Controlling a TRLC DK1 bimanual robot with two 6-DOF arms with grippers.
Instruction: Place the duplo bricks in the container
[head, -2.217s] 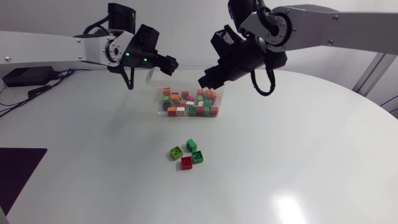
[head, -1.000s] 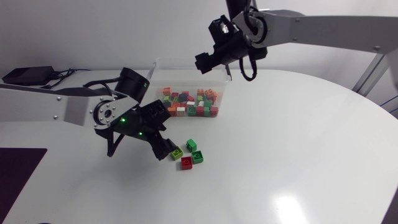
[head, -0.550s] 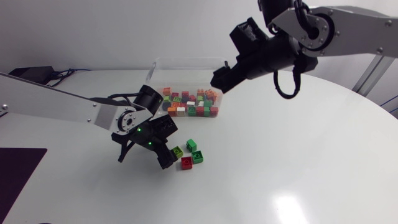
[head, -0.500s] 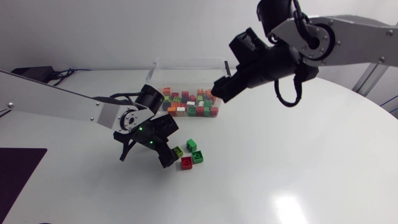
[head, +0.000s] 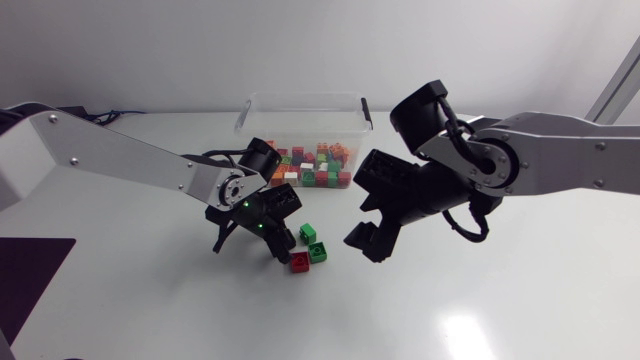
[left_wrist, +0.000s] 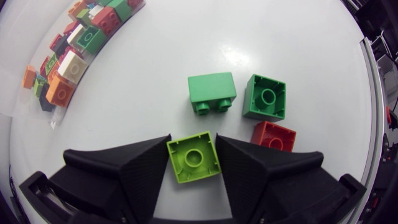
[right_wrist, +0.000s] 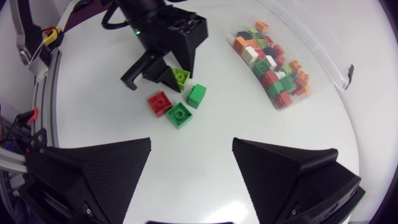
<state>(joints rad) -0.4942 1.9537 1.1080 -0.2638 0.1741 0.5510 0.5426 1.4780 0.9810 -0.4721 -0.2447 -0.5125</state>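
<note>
One lime brick (left_wrist: 194, 157) sits pinched between left gripper (left_wrist: 193, 135) fingers; right gripper (right_wrist: 192, 143) gapes wide, empty.

Robotics lab, left arm (head: 120, 160) and right arm (head: 570, 160) over a white round table (head: 520, 300), clear container (head: 300, 100) of toy bricks (head: 305, 167)

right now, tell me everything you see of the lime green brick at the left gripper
The lime green square plastic brick lies flat on the white table, hollow face up with a round tube at its centre. The left gripper pinches it, both fingers against opposite sides. It touches no other brick.
</note>
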